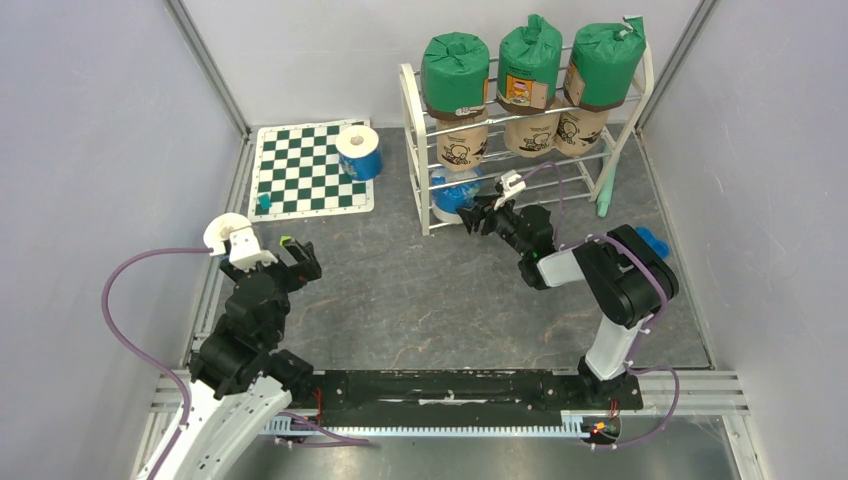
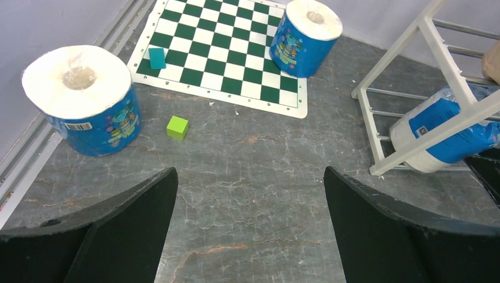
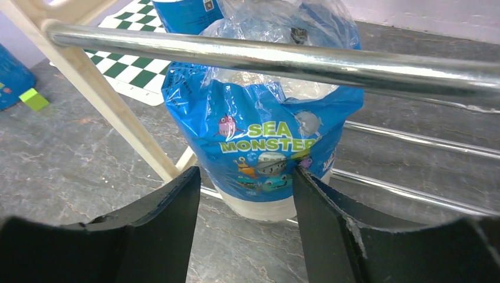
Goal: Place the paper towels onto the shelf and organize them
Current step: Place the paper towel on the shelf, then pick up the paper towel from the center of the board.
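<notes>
Seven paper towels (image 1: pixel 455 65) on the shelf (image 1: pixel 411 120), two to go.
Right gripper (image 1: pixel 480 216) half-spread, apparently clear of the blue roll (image 3: pixel 262 135) on the bottom tier, left; left gripper (image 2: pixel 249 174) wide apart. Light, squashy, slick-wrapped: grasp mid-body.

The dark marbled desk (image 1: pixel 400 290) carries a chessboard mat (image 1: pixel 300 170) bearing a blue-wrapped roll (image 1: pixel 359 151) and a teal block (image 2: pixel 157 58). A second blue roll (image 2: pixel 82 97) and a green cube (image 2: pixel 177 127) sit on bare surface. The white shelf (image 2: pixel 396 50) holds green rolls (image 1: pixel 528 60) on top, tan rolls (image 1: pixel 530 130) beneath, and a third blue roll (image 3: pixel 265 135) lowest.
</notes>
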